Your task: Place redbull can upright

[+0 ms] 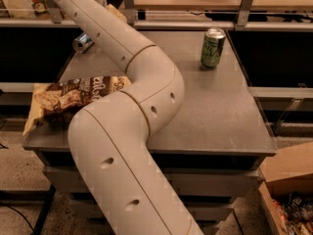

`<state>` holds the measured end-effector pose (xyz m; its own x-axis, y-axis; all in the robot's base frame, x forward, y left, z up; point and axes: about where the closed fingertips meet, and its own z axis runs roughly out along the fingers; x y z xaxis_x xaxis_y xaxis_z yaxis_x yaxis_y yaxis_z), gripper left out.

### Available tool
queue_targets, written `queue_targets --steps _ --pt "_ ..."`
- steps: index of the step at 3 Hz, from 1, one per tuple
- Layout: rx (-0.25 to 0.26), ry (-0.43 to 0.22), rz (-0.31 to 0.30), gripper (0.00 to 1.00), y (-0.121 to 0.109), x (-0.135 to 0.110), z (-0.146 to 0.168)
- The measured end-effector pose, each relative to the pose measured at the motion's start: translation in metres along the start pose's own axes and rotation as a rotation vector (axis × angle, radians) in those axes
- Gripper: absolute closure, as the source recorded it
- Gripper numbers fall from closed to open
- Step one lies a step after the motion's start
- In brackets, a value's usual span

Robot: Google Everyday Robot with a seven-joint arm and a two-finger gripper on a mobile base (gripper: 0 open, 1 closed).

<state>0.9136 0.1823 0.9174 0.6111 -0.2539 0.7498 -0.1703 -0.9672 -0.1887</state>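
Note:
The redbull can (81,42) lies on its side at the far left corner of the grey table (220,111), its shiny silver end facing me; my arm hides the rest of its body. My white arm (122,106) rises from the bottom of the view, bends over the table and runs out past the top left edge. My gripper is mostly hidden behind my forearm, so its position relative to the can does not show.
A wider green can (212,47) stands upright at the far right of the table. A brown snack bag (68,98) lies at the left edge, partly under my arm. A cardboard box (288,190) sits on the floor at the right. Shelves run behind the table.

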Motion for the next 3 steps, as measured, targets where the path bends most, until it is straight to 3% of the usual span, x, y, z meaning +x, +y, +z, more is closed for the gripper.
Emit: queue_targets --steps 1,2,3 --pt "-0.02 0.008 -0.013 0.0 0.0064 -0.0038 0.0056" --pt "-0.008 0.01 0.009 0.0 0.0131 -0.0049 0.0083" --pt "0.042 -0.001 0.053 0.0 0.0158 -0.0081 0.0114"
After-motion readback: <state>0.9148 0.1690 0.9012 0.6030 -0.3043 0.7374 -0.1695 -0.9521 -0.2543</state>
